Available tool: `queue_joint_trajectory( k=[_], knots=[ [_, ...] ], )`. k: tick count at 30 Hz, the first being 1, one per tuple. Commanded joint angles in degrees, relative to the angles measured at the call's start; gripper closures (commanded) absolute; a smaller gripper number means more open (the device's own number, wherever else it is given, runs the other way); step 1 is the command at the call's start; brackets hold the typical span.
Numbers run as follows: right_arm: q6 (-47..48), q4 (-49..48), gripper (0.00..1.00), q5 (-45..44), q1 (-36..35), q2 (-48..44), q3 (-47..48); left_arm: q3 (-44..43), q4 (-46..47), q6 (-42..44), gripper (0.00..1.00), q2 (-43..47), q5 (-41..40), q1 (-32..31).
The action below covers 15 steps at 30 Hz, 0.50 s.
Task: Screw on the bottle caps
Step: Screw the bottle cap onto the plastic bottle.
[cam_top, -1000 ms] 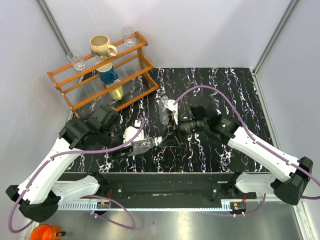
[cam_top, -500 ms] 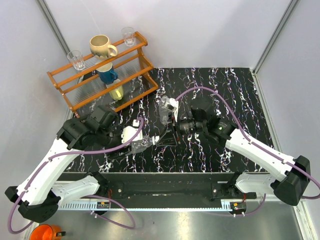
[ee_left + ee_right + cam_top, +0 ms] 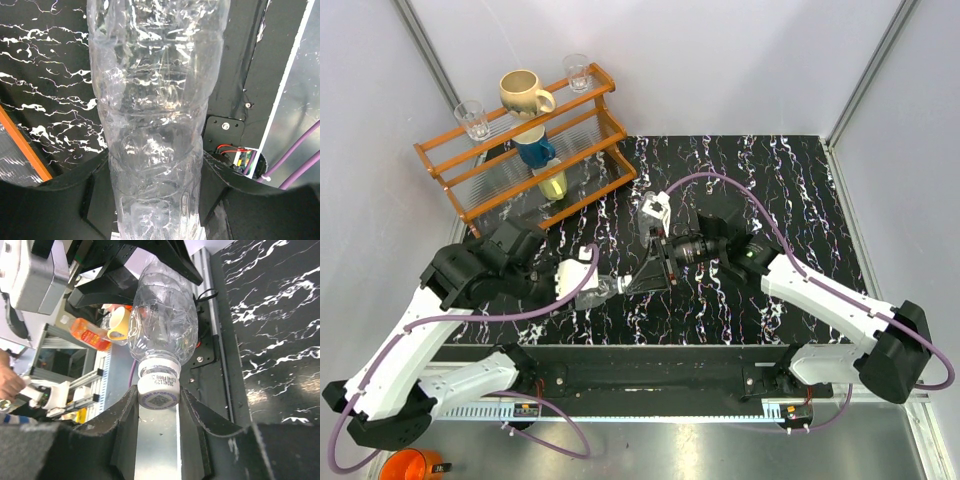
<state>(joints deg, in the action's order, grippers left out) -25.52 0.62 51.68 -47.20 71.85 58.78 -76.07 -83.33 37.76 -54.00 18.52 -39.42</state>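
Left gripper (image 3: 155,187) clamps the bottle (image 3: 155,100) mid-body; right gripper (image 3: 158,395) pinches its white cap (image 3: 158,389). Table (image 3: 800,180) stretches toward one o'clock, front edge near at six.

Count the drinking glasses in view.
2, both on the rack's top shelf: left glass at its left end, right glass at its right end. A mug sits between them. None looks hidden.

Bright, even overhead light fills the top view; shadows are faint. White glare streaks the clear bottle (image 3: 155,125) in the left wrist view. The right wrist view's near foreground is dark and soft-focused.
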Motion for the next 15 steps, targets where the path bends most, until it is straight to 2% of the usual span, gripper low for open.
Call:
queue_joint_trajectory(
  k=[1,11,15],
  knots=[
    [-5.24,-6.95,0.94,5.19,-1.49,0.83,2.74,-2.33,13.72,2.05,0.72,-1.72,-0.32,-3.03],
    [-12.53,-7.75,0.96,0.62,-1.4,-0.58,1.95,-2.76,16.7,1.71,0.73,-3.48,-6.21,-4.53],
    [-11.4,2.41,0.97,-4.12,-1.49,-0.49,4.32,-1.8,18.11,1.27,0.73,-3.92,-11.3,-4.7]
  ],
)
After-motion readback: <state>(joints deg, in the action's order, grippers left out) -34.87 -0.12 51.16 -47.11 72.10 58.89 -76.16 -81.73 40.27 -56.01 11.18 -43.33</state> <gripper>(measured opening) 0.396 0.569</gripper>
